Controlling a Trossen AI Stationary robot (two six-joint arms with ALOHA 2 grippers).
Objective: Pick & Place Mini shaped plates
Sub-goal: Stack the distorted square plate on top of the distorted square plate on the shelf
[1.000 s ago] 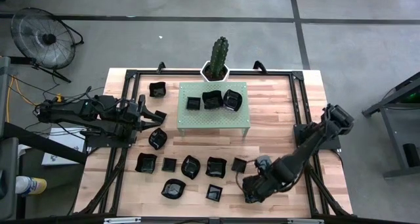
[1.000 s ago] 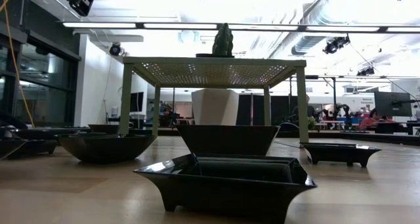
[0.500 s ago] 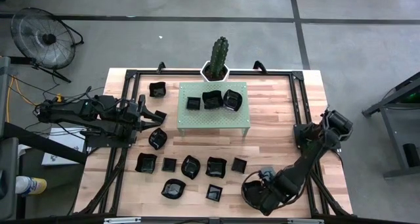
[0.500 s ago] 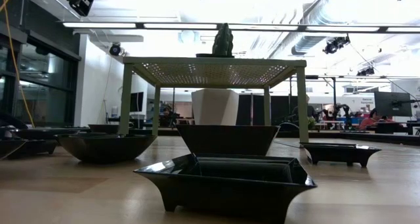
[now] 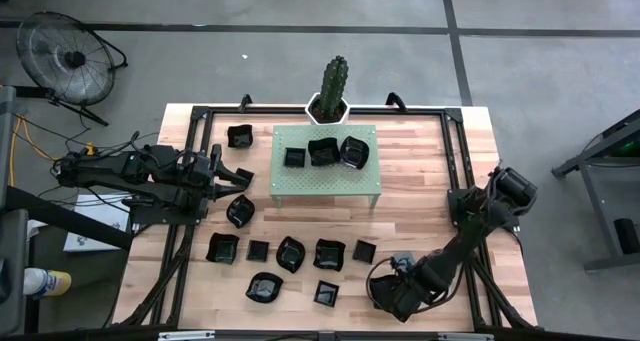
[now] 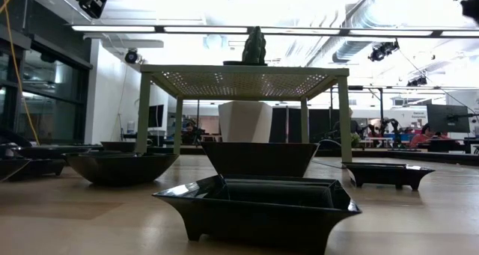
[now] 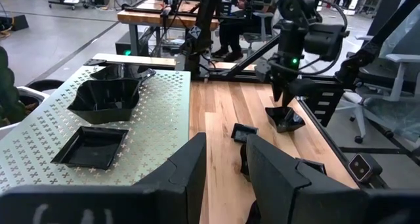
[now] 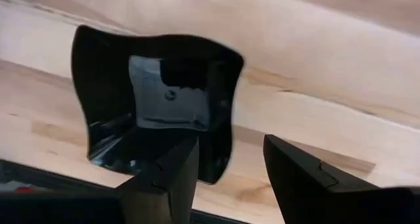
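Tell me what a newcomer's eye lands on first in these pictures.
First, the pale green perforated stand at the table's far middle, carrying three black mini plates, with a potted cactus just behind it. Next, the scatter of black plates on the wooden table in front of the stand. Then the right pincer at the near edge, open around a wavy-edged plate's rim; the left pincer waits left of the stand.

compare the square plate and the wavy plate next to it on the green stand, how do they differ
The square plate is flat, shallow and straight-edged; the wavy plate is deeper, with a rippled rim. The square plate also looks smaller in the high view. Both are glossy black and sit upright on the perforated stand.
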